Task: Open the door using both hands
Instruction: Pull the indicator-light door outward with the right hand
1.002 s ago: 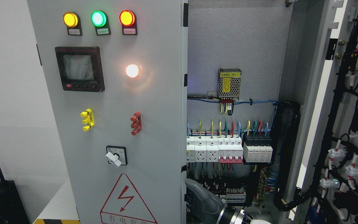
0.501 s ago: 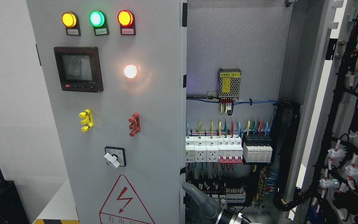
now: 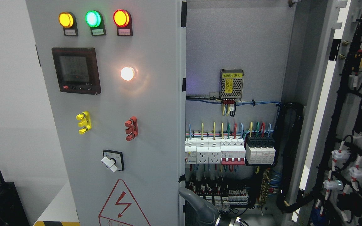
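Grey cabinet [image 3: 240,40] stands open, wiring showing. Left door [image 3: 115,125] is ajar; a robot hand [image 3: 198,207] touches its near edge, grip impossible to tell.

My view is bright and evenly lit, sharp throughout. The white lamp [image 3: 127,73] on the left door [image 3: 112,125] flares, throwing a soft halo across the grey paint. A faint violet glow tints the cabinet's back wall [image 3: 231,40]; its lower corners lie in shadow.

Left door [image 3: 112,125] left of cabinet interior [image 3: 231,94]; right door [image 3: 350,125] at right; breakers [image 3: 229,152] inside.
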{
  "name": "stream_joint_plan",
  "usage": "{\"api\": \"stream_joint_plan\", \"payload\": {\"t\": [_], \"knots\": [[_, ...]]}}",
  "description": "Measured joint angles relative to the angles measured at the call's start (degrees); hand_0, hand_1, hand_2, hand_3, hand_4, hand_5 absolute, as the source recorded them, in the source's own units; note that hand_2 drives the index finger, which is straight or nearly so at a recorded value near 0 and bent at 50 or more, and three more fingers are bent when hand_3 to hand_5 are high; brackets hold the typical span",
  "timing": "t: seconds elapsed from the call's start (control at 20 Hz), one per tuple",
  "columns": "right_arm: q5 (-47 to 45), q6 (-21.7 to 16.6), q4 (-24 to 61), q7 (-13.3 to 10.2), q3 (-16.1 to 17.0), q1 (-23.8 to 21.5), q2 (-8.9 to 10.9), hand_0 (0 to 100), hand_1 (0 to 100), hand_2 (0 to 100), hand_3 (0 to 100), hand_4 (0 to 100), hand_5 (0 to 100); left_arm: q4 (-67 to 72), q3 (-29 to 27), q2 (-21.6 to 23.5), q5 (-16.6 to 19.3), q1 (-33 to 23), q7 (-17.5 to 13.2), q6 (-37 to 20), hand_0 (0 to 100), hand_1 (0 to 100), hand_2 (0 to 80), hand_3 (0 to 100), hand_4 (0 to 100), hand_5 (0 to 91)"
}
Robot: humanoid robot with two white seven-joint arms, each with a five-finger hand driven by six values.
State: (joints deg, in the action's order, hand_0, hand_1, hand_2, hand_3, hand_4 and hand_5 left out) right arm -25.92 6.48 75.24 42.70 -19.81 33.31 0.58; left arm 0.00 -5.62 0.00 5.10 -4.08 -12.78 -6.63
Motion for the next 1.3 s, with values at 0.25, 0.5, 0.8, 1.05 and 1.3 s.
{"api": "stream_joint_plan", "payload": {"t": [0.25, 0.5, 0.8, 1.05, 1.3], "knots": [[-1.6, 0.0, 0.6, 0.3, -0.1, -0.4, -0.13, 38, 0, 0, 0, 0, 0, 0.0, 0.0, 0.0, 0.0, 0.0, 0.0, 0.0, 0, 0, 0.0, 0, 0, 0.0], [-3.4, 0.0, 1.4, 0.8, -0.3, -0.8, 0.05, 38, 0, 0, 0, 0, 0, 0.0, 0.0, 0.0, 0.0, 0.0, 0.0, 0.0, 0, 0, 0.0, 0, 0, 0.0], [-4.2, 0.0, 2.2, 2.2, -1.1, -1.0, 0.10, 38, 0, 0, 0, 0, 0, 0.0, 0.0, 0.0, 0.0, 0.0, 0.0, 0.0, 0, 0, 0.0, 0, 0, 0.0], [-4.4, 0.0, 2.8, 4.1, -1.6, -1.4, -0.13, 38, 0, 0, 0, 0, 0, 0.0, 0.0, 0.0, 0.0, 0.0, 0.0, 0.0, 0, 0, 0.0, 0, 0, 0.0], [-4.5, 0.0, 3.4, 4.9, -2.3, -1.7, -0.30, 38, 0, 0, 0, 0, 0, 0.0, 0.0, 0.0, 0.0, 0.0, 0.0, 0.0, 0, 0, 0.0, 0, 0, 0.0]]}}
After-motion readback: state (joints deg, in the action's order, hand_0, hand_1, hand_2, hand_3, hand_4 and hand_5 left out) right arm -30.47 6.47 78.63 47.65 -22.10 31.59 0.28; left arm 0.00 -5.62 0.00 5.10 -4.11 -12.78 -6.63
